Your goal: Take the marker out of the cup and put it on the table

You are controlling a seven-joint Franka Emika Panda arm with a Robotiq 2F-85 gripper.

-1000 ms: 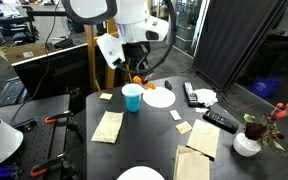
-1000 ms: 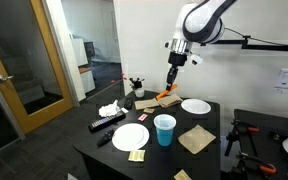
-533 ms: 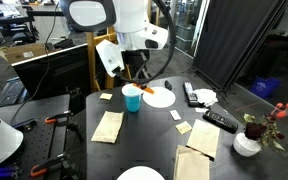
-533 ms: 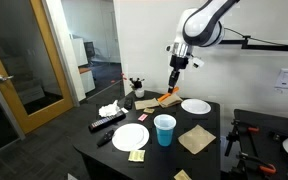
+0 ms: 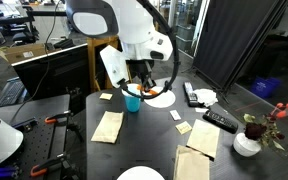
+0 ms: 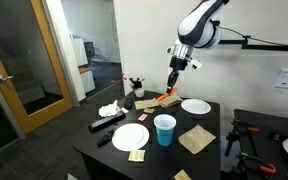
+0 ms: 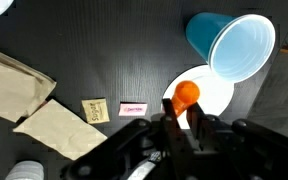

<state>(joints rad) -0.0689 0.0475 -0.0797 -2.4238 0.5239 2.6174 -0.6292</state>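
Note:
My gripper (image 7: 184, 112) is shut on the orange marker (image 7: 185, 96), which points down and away from the wrist camera. It hangs over the edge of a white plate (image 7: 216, 98). The light-blue cup (image 7: 234, 45) stands upright on the black table (image 7: 104, 50) just beyond the plate, and its whitish inside is empty. In both exterior views the gripper (image 6: 171, 86) holds the marker (image 6: 165, 97) above the table's far part, apart from the cup (image 6: 164, 129). In an exterior view the gripper (image 5: 141, 86) partly hides the cup (image 5: 132, 101).
Tan napkins (image 6: 196, 139) (image 7: 24, 90), a second white plate (image 6: 130, 137), a black remote (image 6: 108, 122) and small cards (image 7: 95, 110) lie on the table. A white pot with flowers (image 5: 249, 140) stands near one corner. Orange clamps lie beside the table.
The arm has swung and come down a little with the marker still in its grip. The cup and plates have not moved.

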